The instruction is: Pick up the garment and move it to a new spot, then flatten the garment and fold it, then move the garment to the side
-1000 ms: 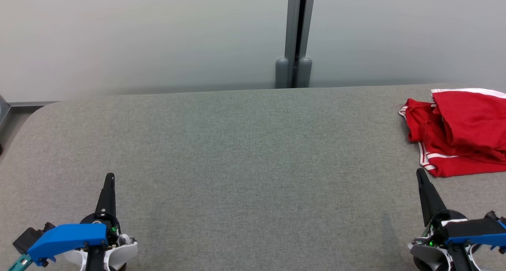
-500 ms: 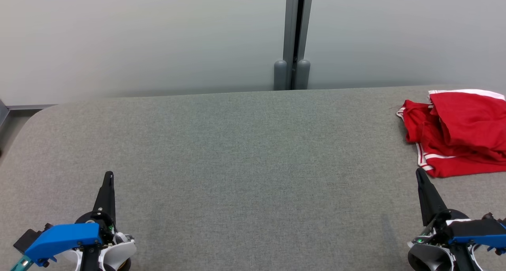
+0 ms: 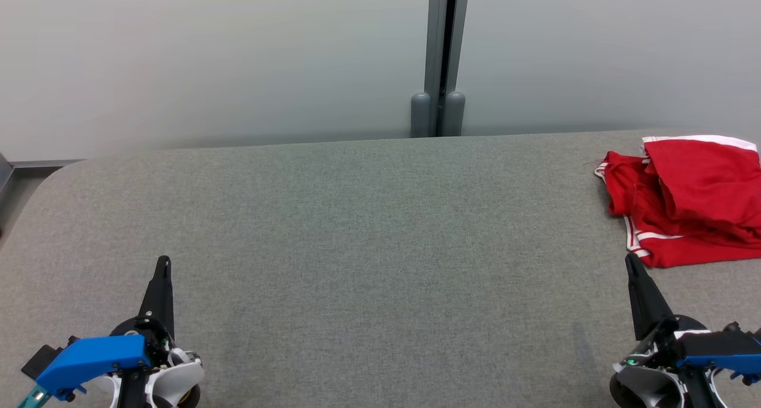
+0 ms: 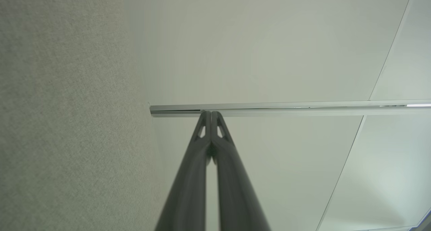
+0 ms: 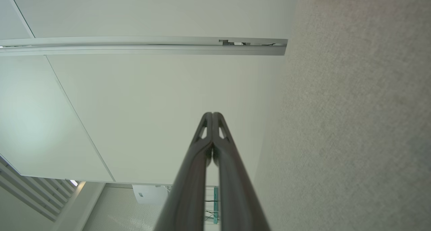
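A: Where were the hands?

B: Nearest, the left gripper (image 3: 162,264) sat at the near left and the right gripper (image 3: 630,263) at the near right. Each had its fingers pressed together on nothing, above the grey table (image 3: 380,229).

A: And the garment (image 3: 692,200)?

B: It lay red at the table's far right, just beyond the right gripper but apart from it. It seemed loosely doubled over, though the frame edge cut it off, so I wasn't sure.

A: Which step, then?

B: It fitted a heap awaiting pickup, or a folded piece already set aside. I'd name no move.
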`<state>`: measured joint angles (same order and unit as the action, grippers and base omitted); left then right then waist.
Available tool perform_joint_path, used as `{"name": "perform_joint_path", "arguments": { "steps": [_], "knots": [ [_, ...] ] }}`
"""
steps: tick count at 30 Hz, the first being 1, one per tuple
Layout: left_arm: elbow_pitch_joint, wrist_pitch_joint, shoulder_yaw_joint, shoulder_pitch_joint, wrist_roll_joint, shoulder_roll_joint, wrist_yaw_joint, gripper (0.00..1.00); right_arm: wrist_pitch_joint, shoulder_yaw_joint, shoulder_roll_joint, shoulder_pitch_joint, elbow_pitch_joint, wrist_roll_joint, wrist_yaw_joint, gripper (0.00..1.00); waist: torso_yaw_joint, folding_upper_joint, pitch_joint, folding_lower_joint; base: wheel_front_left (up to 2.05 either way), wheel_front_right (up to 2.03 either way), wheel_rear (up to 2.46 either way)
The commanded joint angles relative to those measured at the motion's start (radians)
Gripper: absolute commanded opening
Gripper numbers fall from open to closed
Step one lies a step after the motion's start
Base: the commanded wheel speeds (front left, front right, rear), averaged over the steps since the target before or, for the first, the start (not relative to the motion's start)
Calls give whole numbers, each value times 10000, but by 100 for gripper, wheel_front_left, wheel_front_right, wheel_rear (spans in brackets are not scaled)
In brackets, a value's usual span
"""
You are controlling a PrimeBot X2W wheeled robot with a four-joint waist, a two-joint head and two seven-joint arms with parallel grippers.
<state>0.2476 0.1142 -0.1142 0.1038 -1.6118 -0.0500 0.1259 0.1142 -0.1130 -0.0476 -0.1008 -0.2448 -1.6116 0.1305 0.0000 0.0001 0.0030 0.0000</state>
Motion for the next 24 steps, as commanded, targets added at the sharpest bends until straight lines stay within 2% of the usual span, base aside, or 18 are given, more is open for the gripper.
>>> {"name": "perform_joint_path", "arguments": {
  "steps": [1,24],
  "knots": [
    [-38,38,-18,93,-19,-5,98,0,20,-23,-47,-143,-18,-24,4,0,0,-1,1,0,0,0,0],
    [-40,37,-16,92,-21,-5,96,0,19,-21,-48,-142,-18,-25,4,0,0,-1,1,0,0,0,0]
  ]
}}
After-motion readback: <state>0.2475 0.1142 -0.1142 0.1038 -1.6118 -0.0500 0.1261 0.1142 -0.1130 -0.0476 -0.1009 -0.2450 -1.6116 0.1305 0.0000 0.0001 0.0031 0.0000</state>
